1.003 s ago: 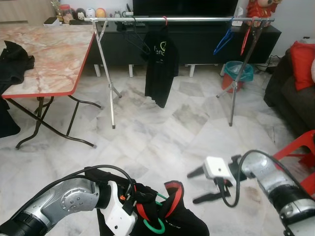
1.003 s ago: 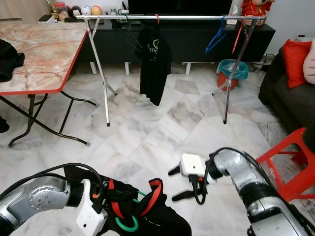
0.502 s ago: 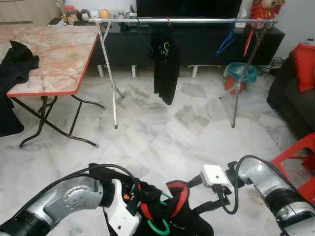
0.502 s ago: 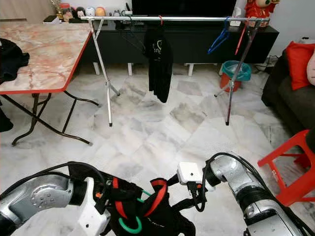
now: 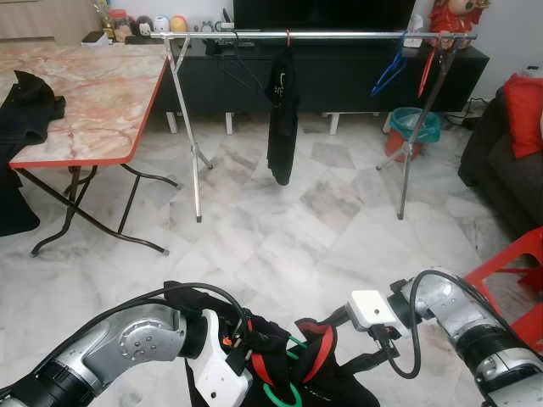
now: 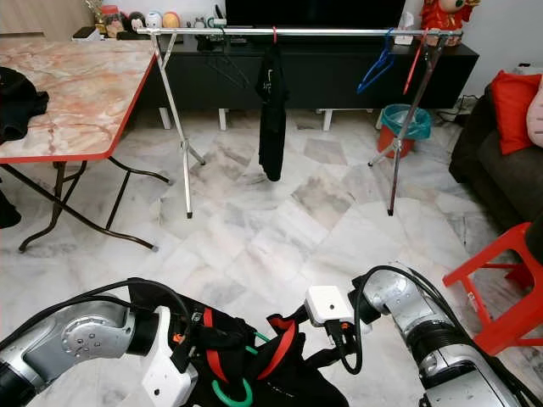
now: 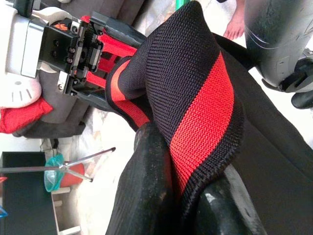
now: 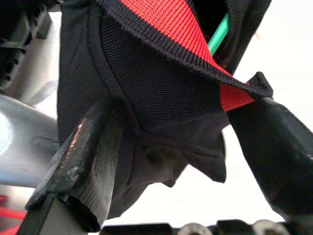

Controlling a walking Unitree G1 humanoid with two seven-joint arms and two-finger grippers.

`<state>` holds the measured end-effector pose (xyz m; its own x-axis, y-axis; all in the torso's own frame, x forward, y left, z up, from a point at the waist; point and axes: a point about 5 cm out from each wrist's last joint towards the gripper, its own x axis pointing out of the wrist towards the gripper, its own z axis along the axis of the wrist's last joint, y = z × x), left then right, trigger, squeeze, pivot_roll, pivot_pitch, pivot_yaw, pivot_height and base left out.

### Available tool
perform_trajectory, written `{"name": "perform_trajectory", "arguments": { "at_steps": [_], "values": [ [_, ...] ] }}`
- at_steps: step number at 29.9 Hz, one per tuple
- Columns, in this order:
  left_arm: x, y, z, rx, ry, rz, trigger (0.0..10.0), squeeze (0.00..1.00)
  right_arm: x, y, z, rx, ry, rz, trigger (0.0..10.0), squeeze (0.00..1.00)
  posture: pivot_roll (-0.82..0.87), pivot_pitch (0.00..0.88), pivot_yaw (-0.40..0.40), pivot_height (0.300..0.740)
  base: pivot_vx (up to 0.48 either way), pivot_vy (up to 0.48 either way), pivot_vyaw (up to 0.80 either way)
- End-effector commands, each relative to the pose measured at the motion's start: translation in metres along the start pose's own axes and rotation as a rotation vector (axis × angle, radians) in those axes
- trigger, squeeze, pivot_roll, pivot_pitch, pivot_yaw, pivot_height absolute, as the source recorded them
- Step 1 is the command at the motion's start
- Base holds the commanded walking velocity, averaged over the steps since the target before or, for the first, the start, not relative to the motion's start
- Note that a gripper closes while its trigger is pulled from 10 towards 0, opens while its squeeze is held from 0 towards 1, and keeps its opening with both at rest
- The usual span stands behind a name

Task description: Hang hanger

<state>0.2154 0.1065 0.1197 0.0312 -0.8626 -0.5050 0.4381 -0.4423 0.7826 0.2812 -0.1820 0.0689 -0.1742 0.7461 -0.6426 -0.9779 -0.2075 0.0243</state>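
Note:
A black shirt (image 5: 333,388) with a red-striped collar (image 7: 200,107) hangs low in front of me, a green hanger (image 5: 277,397) inside its neck. My left gripper (image 7: 188,196) is shut on the collar's left side. My right gripper (image 5: 341,342) is open, one finger on each side of the collar's right part (image 8: 161,98). Across the room stands a silver clothes rail (image 5: 339,36). It carries another black shirt (image 5: 281,119), a blue hanger (image 5: 388,72) and a red hanger (image 5: 424,72).
A marble-top folding table (image 5: 93,93) with dark clothes (image 5: 30,106) stands at the left. A red stool (image 5: 513,263) and a dark sofa (image 5: 509,161) are at the right. A teal bin (image 5: 413,127) sits by the rail's right leg, before a black TV cabinet (image 5: 339,80).
My right gripper has moved toward me from open floor onto the shirt's collar, its fingers now straddling it. The shirt on the rail has turned edge-on. The camera shifted slightly.

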Motion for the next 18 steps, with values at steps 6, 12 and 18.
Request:
{"name": "perform_trajectory", "arguments": {
  "at_steps": [6,12,18],
  "values": [
    [0.000,0.004,0.002,0.004,-0.004,0.008,10.0,0.00,-0.012,-0.028,0.012,-0.124,0.052,-0.325,10.0,0.00,0.03,0.021,-0.041,0.740,0.000,0.000,0.00],
    [0.001,0.004,0.002,-0.005,0.001,0.005,10.0,0.00,-0.013,-0.032,0.022,-0.243,0.049,-0.366,10.0,0.00,0.03,0.014,-0.038,0.740,0.000,0.000,0.00],
    [0.000,0.003,0.000,-0.015,0.011,-0.006,10.0,0.00,-0.009,-0.017,0.021,-0.366,0.096,-0.159,10.0,0.00,0.02,0.008,-0.038,0.740,0.000,0.000,0.00]
  ]
}}
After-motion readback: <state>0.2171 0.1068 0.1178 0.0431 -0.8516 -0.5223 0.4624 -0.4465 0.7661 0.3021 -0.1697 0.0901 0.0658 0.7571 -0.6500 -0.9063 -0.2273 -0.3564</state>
